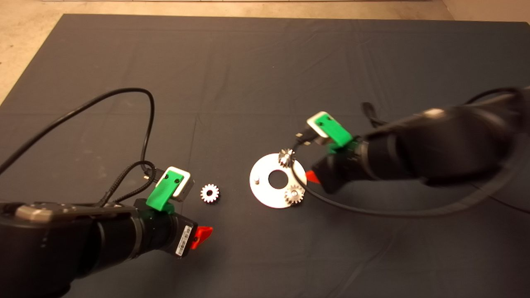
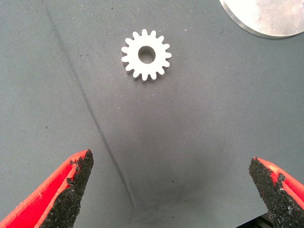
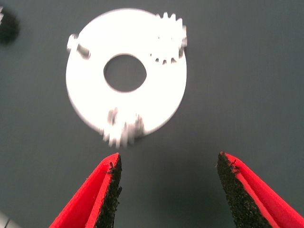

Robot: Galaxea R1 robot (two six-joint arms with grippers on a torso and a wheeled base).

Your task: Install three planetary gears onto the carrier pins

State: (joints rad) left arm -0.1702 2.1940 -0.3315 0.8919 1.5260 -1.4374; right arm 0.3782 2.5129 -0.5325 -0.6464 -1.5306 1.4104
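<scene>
Two planetary gears (image 1: pixel 294 193) seated on carrier disc (image 1: pixel 265 193); third pin (image 1: pixel 256 180) bare. Silver gear (image 2: pixel 146 55) loose on mat (image 1: pixel 248 62), ahead of left gripper (image 2: pixel 171 190), fingers apart for pickup. Right gripper (image 3: pixel 168 185) empty, spread, beside disc.

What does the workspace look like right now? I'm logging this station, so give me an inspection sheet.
Surface: dark mat, creased.
Job's things: disc carries two gears; one pin bare; silver gear lies flat on the mat, left of the disc.
Clutter: nothing seen.
Grippers: left gripper open, facing the silver gear; right gripper open beside the disc.
Cables: black cables on both arms.
Surroundings: pale floor beyond the mat.
</scene>
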